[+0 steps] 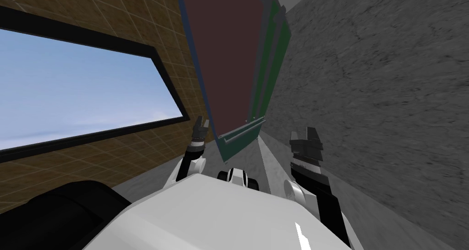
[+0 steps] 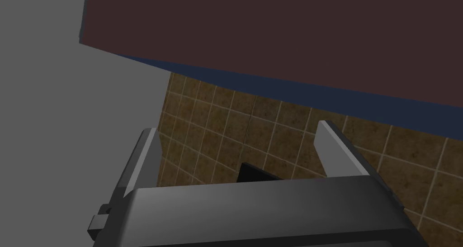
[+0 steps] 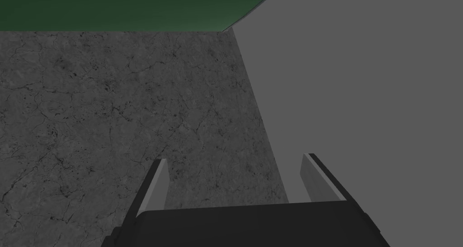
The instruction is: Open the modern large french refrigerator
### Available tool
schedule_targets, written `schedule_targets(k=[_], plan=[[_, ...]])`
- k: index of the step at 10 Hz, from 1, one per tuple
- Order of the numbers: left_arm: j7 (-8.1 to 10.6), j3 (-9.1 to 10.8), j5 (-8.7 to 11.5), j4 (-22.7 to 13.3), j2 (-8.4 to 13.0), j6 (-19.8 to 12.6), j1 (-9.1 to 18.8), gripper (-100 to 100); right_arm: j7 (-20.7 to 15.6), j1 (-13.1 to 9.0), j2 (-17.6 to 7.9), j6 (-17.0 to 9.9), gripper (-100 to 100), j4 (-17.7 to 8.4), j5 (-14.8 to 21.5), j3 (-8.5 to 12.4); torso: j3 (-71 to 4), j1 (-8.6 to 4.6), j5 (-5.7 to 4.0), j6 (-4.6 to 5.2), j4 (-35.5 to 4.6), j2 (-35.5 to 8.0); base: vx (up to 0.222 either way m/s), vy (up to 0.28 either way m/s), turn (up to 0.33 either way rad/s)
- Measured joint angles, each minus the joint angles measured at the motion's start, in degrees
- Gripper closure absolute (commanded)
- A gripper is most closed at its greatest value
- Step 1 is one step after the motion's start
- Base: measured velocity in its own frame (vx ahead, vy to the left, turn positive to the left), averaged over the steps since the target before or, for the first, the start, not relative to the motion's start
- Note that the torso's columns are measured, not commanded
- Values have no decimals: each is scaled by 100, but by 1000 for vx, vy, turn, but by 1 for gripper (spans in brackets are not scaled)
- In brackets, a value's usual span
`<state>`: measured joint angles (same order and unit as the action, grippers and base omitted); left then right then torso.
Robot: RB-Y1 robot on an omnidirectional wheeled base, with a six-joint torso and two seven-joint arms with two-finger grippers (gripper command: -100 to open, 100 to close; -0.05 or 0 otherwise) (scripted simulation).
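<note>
The refrigerator stands straight ahead as a tall dark maroon slab (image 1: 229, 55) with a blue edge (image 1: 197, 78). Its green doors (image 1: 271, 68) are on the right-hand side, and a pale bar handle (image 1: 242, 130) runs along the green part nearest me. My left gripper (image 1: 200, 126) is raised beside the blue edge, apart from it. In the left wrist view the left gripper (image 2: 239, 144) is open and empty, with the maroon face (image 2: 271, 31) beyond the fingertips. My right gripper (image 1: 306, 139) is right of the handle. It (image 3: 237, 176) is open and empty, with a green face (image 3: 113, 7) far ahead.
A brown tiled wall (image 1: 114, 13) with a large black-framed window (image 1: 82, 91) runs along my left. A rough grey stone wall (image 1: 375, 100) closes the right. Between them a narrow grey floor strip (image 1: 270, 160) leads to the refrigerator.
</note>
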<state>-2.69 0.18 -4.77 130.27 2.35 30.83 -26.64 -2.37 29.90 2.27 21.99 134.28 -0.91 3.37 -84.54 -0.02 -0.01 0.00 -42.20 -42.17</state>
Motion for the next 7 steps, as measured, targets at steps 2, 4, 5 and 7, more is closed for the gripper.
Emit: schedule_targets(k=[2,4,5,7], plan=[[-20,14,-11,-253,158,18,78,-100,0,0,0,0,0,0,0,0,-2,3,1,0,-8,-10,25,-13,4],[-35,33,-17,-565,311,96,121,-100,0,0,0,0,0,0,0,0,-1,2,1,0,-9,-12,31,-20,6],[-39,52,-14,-734,392,152,145,-100,0,0,0,0,0,0,0,0,-3,-1,0,0,-8,-9,27,-15,4],[-66,51,-30,-1040,453,224,218,-100,0,0,0,0,0,0,0,0,-1,6,2,0,-9,-13,27,-10,5]])
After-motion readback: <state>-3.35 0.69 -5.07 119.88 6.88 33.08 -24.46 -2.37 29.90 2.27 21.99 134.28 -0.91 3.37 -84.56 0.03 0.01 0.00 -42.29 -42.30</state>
